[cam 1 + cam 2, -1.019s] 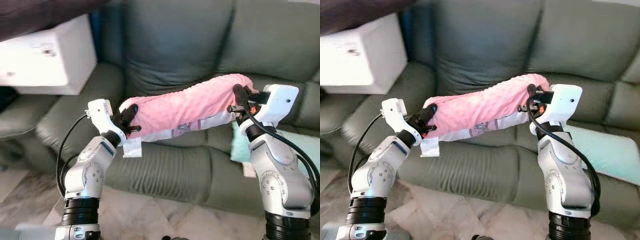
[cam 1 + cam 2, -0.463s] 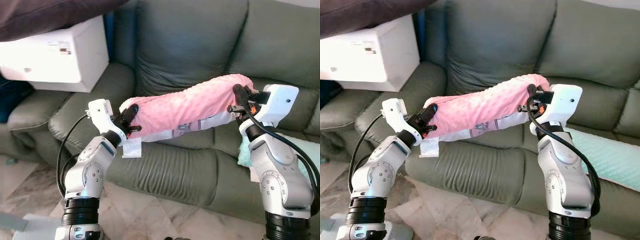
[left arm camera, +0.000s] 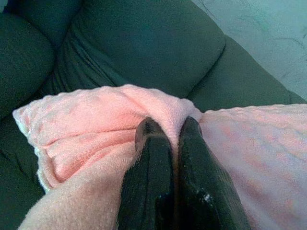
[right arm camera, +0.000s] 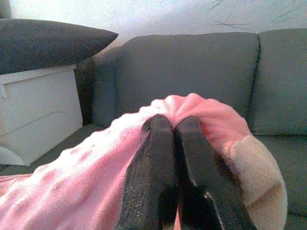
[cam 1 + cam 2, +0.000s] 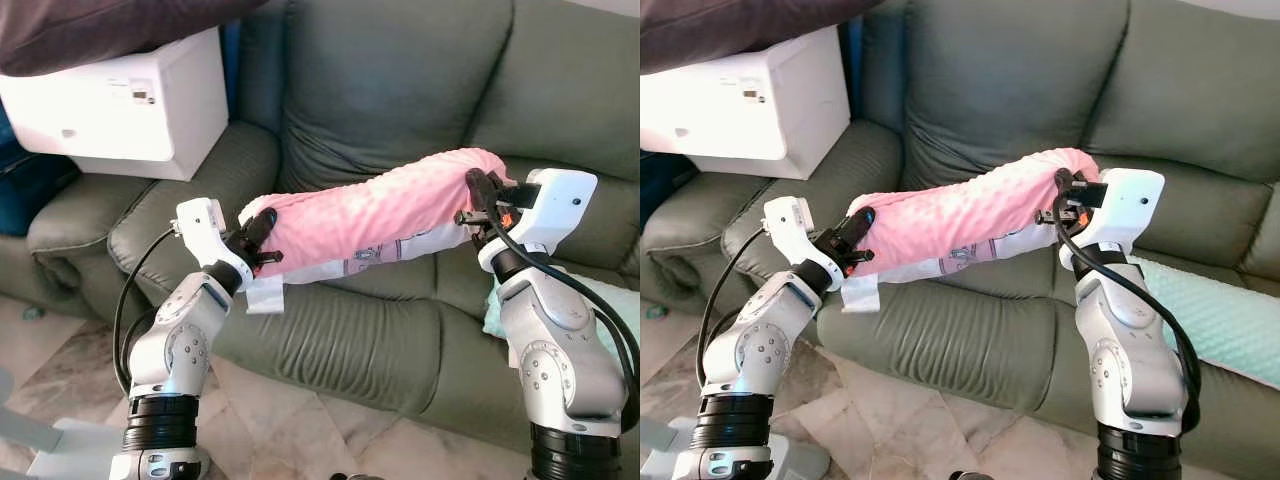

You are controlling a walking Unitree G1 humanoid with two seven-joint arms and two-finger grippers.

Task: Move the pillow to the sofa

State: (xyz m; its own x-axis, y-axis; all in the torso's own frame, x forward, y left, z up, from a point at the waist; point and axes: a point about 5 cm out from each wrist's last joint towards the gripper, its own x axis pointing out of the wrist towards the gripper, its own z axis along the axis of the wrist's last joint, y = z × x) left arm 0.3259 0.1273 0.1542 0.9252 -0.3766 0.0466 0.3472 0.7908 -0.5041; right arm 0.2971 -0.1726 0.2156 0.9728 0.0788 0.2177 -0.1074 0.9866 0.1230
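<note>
Long pink fleece pillow (image 5: 375, 222) hangs in air betw. both grippers — left gripper (image 5: 262, 235) clenched on one end, right gripper (image 5: 478, 199) pinching the other. Carry approx. done; lowering + release left, I'd judge. Dark green leather sofa (image 5: 400, 90) just beyond grippers; white box (image 5: 120, 105) on armrest, tiled floor (image 5: 60, 350) below.

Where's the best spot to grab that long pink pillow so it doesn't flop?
Probably at its two ends, one from each side. The pillow is long and soft, so a single middle grip would likely let both ends droop. The left gripper and right gripper each pinch an end's fabric, holding it level above the sofa.
</note>
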